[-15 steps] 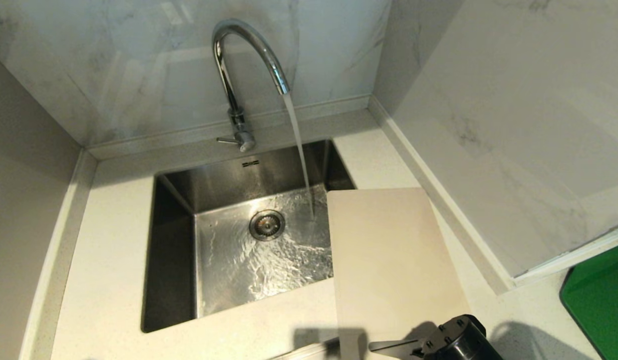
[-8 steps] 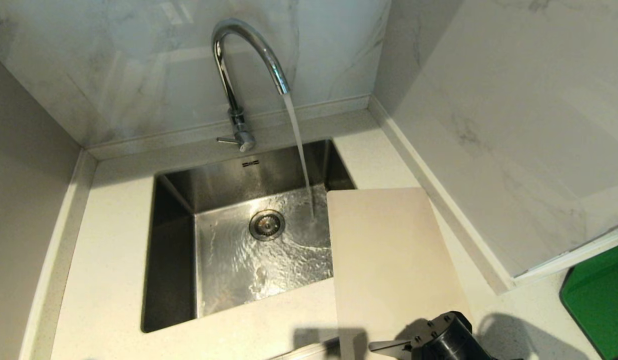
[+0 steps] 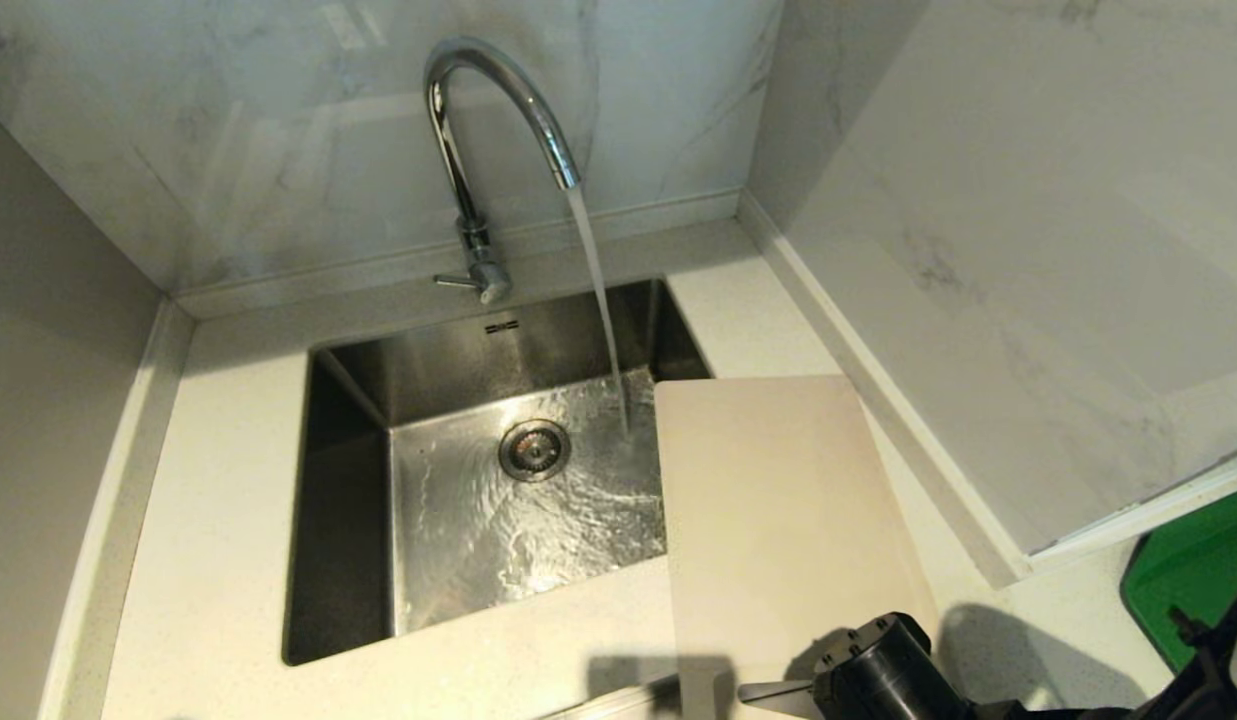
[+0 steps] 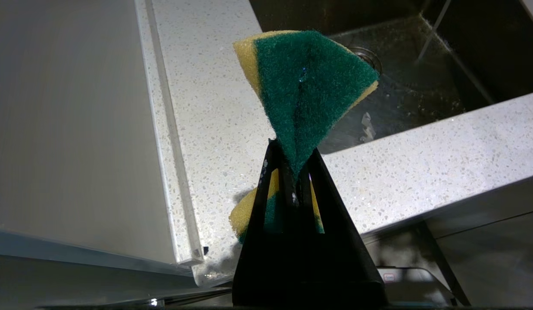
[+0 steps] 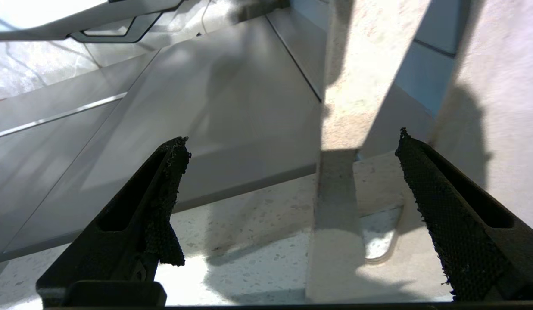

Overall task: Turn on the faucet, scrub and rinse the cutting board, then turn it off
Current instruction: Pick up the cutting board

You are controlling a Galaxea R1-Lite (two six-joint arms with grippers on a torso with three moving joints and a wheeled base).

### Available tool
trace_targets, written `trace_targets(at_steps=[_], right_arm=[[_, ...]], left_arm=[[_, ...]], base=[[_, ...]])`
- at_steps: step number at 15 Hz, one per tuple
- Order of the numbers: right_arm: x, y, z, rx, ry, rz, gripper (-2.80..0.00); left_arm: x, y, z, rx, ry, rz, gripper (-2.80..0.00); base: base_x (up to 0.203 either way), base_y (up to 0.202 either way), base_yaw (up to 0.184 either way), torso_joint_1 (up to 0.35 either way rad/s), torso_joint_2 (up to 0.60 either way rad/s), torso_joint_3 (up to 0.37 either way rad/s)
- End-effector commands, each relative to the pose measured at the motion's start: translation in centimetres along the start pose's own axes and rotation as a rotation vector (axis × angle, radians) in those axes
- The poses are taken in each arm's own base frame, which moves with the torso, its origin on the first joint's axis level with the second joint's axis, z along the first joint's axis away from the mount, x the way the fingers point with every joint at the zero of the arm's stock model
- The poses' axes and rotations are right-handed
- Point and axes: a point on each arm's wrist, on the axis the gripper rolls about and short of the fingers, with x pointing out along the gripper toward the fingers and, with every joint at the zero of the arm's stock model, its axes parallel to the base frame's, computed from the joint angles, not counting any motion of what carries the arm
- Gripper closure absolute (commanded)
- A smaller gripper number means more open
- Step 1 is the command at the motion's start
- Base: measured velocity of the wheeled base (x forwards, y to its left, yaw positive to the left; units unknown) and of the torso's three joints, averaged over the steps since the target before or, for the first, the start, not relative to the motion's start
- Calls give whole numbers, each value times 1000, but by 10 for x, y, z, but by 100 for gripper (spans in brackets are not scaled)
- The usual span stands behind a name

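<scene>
The right gripper, jaws spread wide, straddles the cutting board's near edge, likely to grasp it; the left gripper clenches a sponge for scrubbing.

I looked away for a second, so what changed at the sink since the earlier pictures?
The right gripper, jaws open and empty, came down at the cutting board's near end. Nothing was grasped or released. The board stayed put, and the faucet is still running into the sink.
</scene>
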Motion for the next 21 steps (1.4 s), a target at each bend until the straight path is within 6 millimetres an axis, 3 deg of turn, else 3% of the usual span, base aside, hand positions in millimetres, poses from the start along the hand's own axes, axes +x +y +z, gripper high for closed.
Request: trace_targets(at_steps=[1,6,15,21], right_arm=[[6,-1,-1,-3,15,14,-280],[14,1,0,-2,26,32,-280],[53,8,3,5,29,32,-280],[58,9,5,-5,29,18,-280]], left_arm=[[0,0,0,0,2,1,0],[0,0,0,0,2,1,0],[0,0,0,0,2,1,0],[0,0,0,0,2,1,0]], base=[[0,0,0,0,0,0],[0,0,0,0,0,0],[0,0,0,0,0,0],[0,0,0,0,0,0]])
